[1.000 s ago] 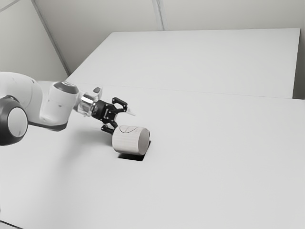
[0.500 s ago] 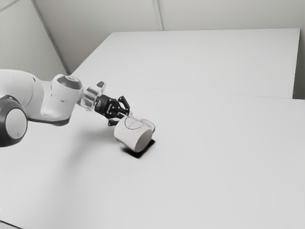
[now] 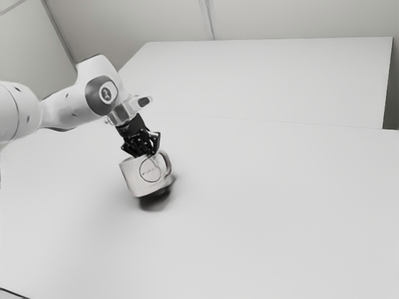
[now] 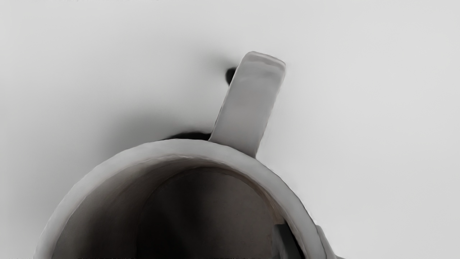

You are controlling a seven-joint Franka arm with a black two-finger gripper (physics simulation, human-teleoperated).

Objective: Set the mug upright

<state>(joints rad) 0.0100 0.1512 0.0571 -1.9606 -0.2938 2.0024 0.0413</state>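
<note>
pale tabletop [image 3: 268, 218] beneath tilted white mug [image 3: 138, 177], mouth upward, handle [image 3: 167, 163] toward exterior view's right; black two-finger gripper [image 3: 149, 153] clamped on mug's wall, one finger inside.

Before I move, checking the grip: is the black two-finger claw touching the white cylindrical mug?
Touching: the wrist view shows the claw pinching the mug by its wall, one finger inside, one outside.

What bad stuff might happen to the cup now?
The off-white round mug leans, so if let go now, it might topple onto its side. The black two-finger gripper pinches just one bit of its wall, one finger inside and one outside, so the mug might swing or slip. Lowered at this slant, its bottom edge might bump the pale flat table first.
</note>
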